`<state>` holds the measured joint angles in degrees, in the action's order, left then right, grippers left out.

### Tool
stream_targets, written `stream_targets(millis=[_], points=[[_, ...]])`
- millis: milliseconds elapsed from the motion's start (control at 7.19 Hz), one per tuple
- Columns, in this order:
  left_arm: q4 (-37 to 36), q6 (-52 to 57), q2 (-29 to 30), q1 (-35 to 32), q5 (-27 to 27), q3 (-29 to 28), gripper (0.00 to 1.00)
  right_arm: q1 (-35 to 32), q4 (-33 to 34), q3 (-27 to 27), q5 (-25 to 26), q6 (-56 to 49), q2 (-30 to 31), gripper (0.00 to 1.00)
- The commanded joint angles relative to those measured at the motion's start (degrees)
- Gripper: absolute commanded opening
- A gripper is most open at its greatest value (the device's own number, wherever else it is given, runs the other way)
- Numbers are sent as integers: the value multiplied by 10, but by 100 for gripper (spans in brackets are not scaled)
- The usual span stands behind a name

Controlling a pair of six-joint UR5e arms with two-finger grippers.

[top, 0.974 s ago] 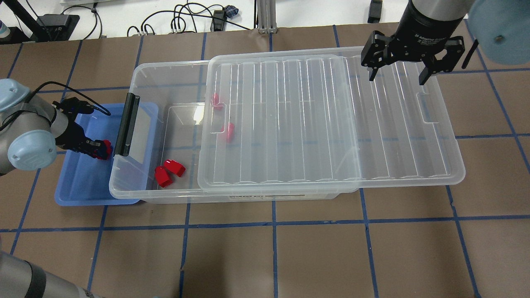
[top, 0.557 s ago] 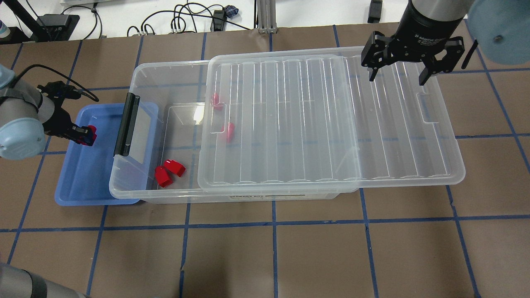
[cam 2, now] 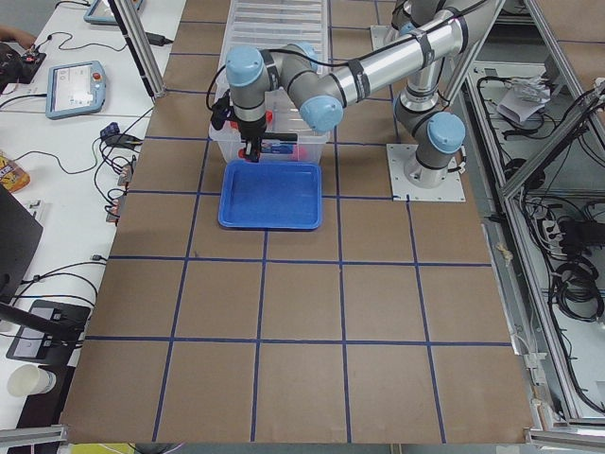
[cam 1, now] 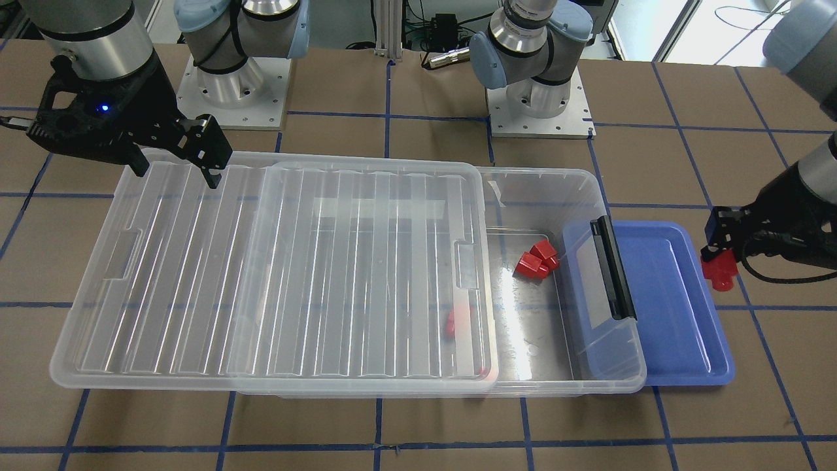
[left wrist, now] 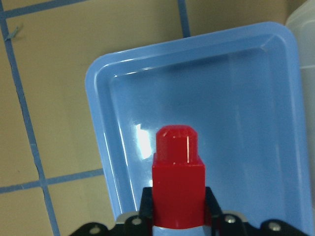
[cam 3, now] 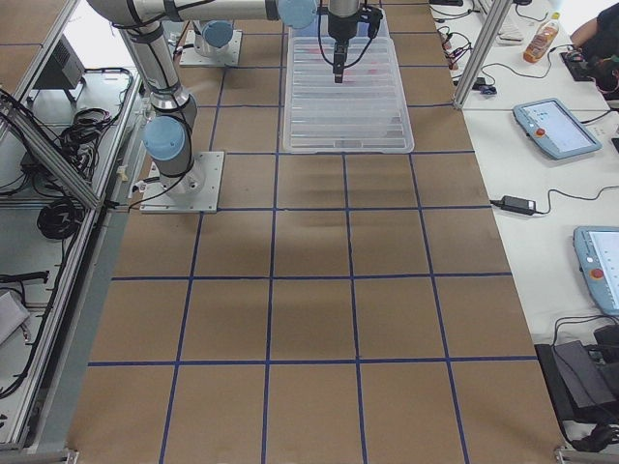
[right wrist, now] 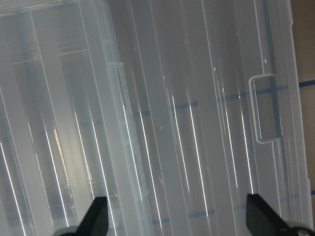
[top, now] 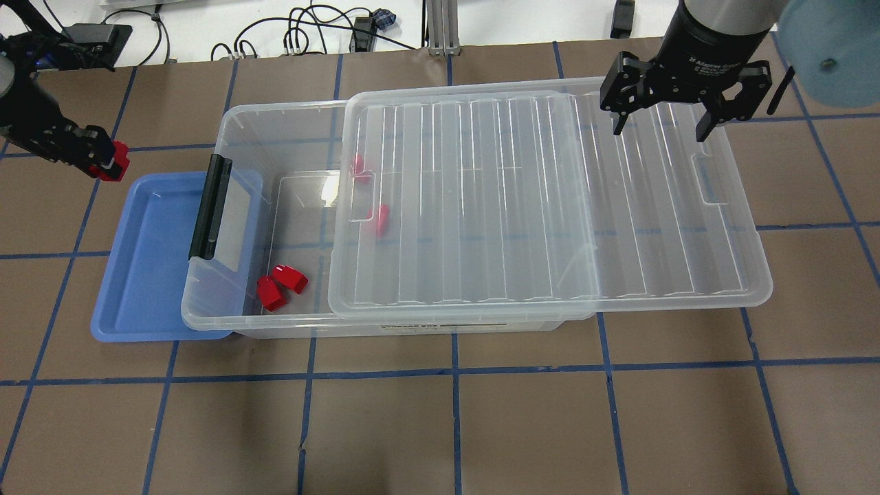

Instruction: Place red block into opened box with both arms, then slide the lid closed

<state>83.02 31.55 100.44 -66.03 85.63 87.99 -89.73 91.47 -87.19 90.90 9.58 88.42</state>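
My left gripper (top: 103, 159) is shut on a red block (top: 117, 161) and holds it in the air beyond the far left corner of the blue tray (top: 148, 275). In the left wrist view the red block (left wrist: 177, 177) stands upright between the jaws, over the tray. The clear box (top: 275, 113) lies across the table with its lid (top: 536, 206) slid far to the right, leaving the left end open. My right gripper (top: 663, 127) hangs open over the lid's far right part, its fingertips (right wrist: 98, 216) wide apart above the ridges.
Several red blocks (top: 280, 285) lie inside the box, some under the lid's edge (top: 381, 218). The box's black latch (top: 210, 206) overlaps the blue tray's right side. Cables and equipment sit past the table's far edge.
My left gripper has lifted the red block out of the blue tray and carried it up and toward the far left. The right gripper, box and lid have not moved.
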Motion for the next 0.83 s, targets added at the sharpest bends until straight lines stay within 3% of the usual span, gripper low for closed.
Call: stream_targets(millis=[0, 139, 696], points=[[30, -164, -24, -105, -7, -1, 10, 0, 0, 0, 2, 0, 0, 100], [24, -266, -25, -145, -6, 19, 7, 0, 0, 0, 2, 0, 0, 100], [-188, -302, -3, -180, 7, 160, 6, 0, -1, -1, 2, 0, 0, 100]])
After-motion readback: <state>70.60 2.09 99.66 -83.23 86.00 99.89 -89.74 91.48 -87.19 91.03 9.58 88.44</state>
